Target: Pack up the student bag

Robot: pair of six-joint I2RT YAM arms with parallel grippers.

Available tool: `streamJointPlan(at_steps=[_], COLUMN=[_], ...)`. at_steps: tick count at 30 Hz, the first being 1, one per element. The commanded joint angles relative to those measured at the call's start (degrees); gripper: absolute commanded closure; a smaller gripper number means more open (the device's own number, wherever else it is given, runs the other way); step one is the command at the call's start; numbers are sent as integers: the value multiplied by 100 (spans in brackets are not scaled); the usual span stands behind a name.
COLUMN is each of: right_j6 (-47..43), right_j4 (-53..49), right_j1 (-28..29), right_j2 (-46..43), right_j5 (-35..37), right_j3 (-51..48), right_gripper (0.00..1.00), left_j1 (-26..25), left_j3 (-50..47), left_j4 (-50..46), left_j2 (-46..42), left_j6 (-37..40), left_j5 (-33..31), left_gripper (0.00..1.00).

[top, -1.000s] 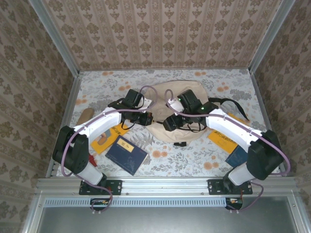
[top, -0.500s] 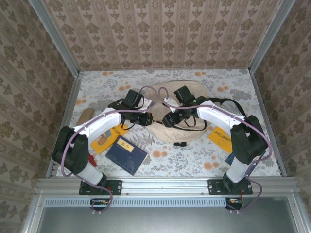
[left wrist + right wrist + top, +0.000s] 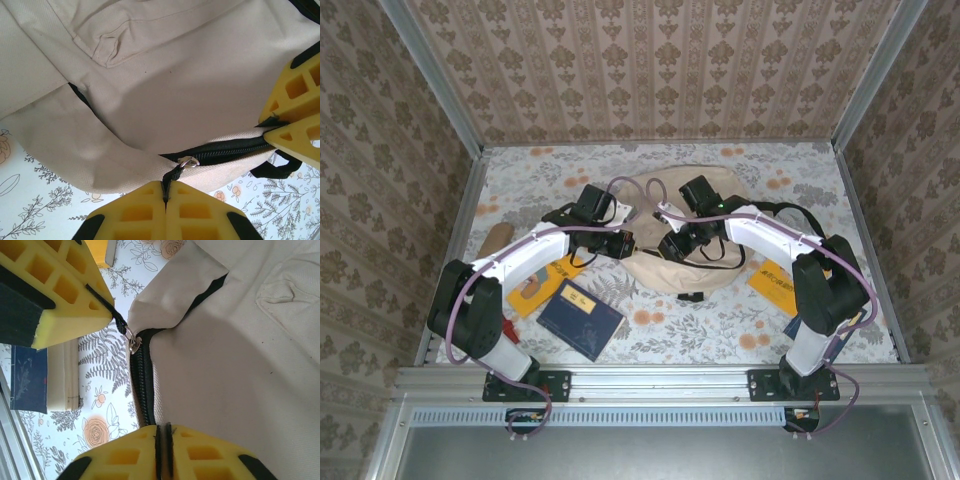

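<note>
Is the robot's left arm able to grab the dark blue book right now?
Probably not yet. Its left hand is shut on the zipper pull of the student bag, so it is busy. The dark blue book lies uncovered near that arm, so letting go first should free the way.

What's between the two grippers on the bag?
The black zipper of the student bag: from the zipper pull in the left gripper to the right gripper; both wrist views show it.
</note>
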Motion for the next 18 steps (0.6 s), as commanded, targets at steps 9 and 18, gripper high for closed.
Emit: streamJointPlan(at_steps=[9,18], right_j6=[279,679], right_j4=[194,456], right_j1=[-54,-36], right_j2=[-485,-1057], right_j5=[-70,-285], right_j3=[-322,-1406], right_gripper=[99,100], left_j1=[112,131], left_j3=[177,663], left_j4=[221,257], left_j2=[136,656], left_j6=[-56,26], left_j5=[-291,-534], left_gripper=[100,100])
